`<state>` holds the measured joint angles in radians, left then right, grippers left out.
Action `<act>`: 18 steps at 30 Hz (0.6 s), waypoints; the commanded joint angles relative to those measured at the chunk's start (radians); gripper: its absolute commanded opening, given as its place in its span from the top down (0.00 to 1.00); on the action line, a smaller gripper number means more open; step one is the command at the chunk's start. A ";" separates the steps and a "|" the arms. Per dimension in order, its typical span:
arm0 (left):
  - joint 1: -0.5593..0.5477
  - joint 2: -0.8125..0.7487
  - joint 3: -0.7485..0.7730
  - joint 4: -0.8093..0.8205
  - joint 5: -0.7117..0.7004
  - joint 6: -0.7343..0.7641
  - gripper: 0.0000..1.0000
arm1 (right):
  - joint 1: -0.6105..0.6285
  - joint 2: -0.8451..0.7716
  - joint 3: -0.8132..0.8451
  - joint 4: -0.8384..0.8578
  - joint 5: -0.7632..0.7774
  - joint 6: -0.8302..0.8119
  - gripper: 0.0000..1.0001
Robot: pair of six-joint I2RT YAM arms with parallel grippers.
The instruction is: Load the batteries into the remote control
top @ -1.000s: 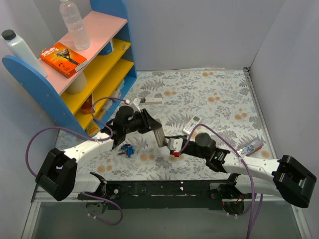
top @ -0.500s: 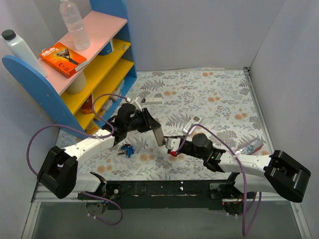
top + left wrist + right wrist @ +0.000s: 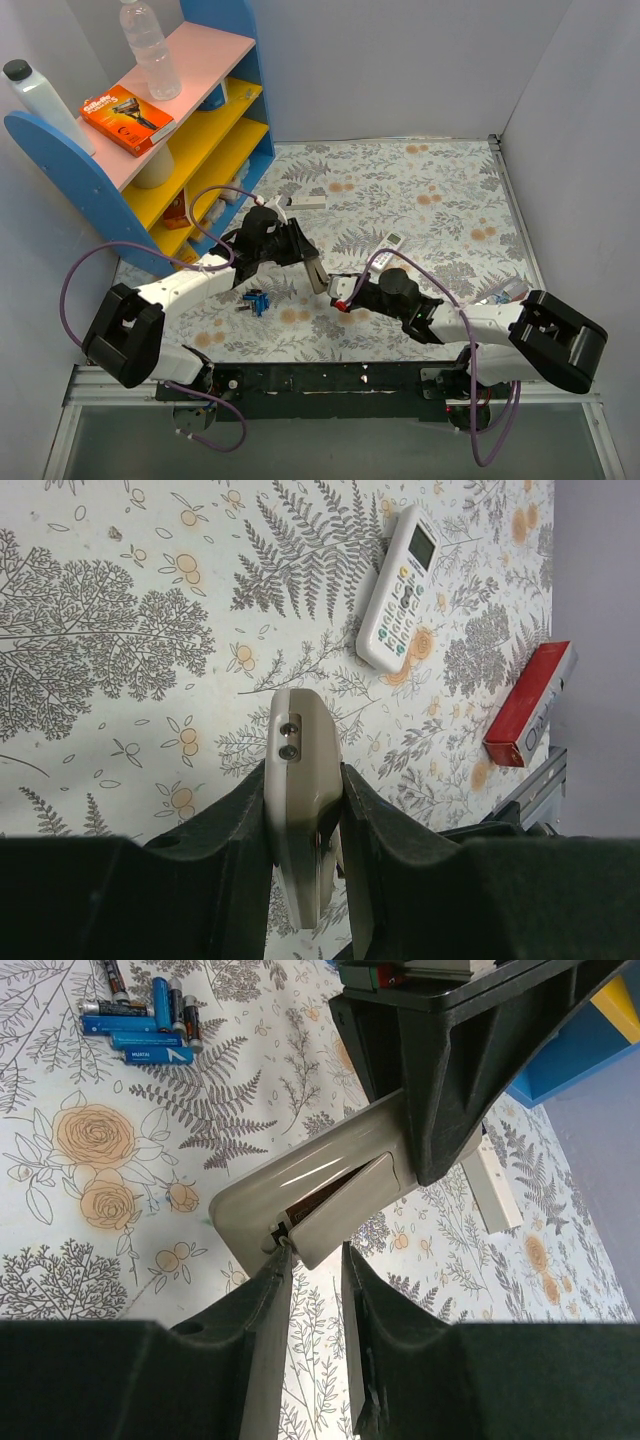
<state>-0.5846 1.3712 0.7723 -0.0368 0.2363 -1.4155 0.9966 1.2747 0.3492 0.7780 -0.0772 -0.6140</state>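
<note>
My left gripper [image 3: 303, 258] is shut on the remote control [image 3: 316, 272] and holds it above the table. In the left wrist view the remote [image 3: 298, 780] stands edge-on between the fingers [image 3: 305, 785]. In the right wrist view its back [image 3: 320, 1195] faces me, and the battery cover [image 3: 350, 1205] stands ajar over a dark slot. My right gripper [image 3: 313, 1260] is open with a narrow gap, its left fingertip touching the cover's lower edge. It also shows in the top view [image 3: 340, 299]. The batteries [image 3: 140, 1025] lie in a cluster on the table, left of the remote [image 3: 256, 302].
A slimmer white remote with a greenish screen [image 3: 398, 605] lies to the right [image 3: 388, 246]. A red box [image 3: 527, 705] lies near the right edge. A white bar [image 3: 300, 203] lies behind the left gripper. A blue and yellow shelf unit [image 3: 200, 130] stands at the left.
My right arm has slid left, bringing its fingertips up to the remote's battery cover. My left gripper has shifted slightly with the remote still in it.
</note>
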 commanded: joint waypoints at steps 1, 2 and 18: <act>-0.020 0.002 0.028 -0.031 -0.003 0.023 1.00 | -0.015 0.034 0.017 0.139 0.073 -0.027 0.68; -0.020 0.005 0.028 -0.025 -0.015 0.021 1.00 | -0.015 0.052 0.019 0.145 0.073 -0.026 0.68; 0.023 0.169 0.053 0.121 -0.158 -0.011 1.00 | -0.015 0.227 0.024 0.237 0.136 -0.016 0.67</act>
<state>-0.5678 1.5398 0.7811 0.0307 0.1200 -1.4296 0.9874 1.4750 0.3500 0.9226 0.0246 -0.6296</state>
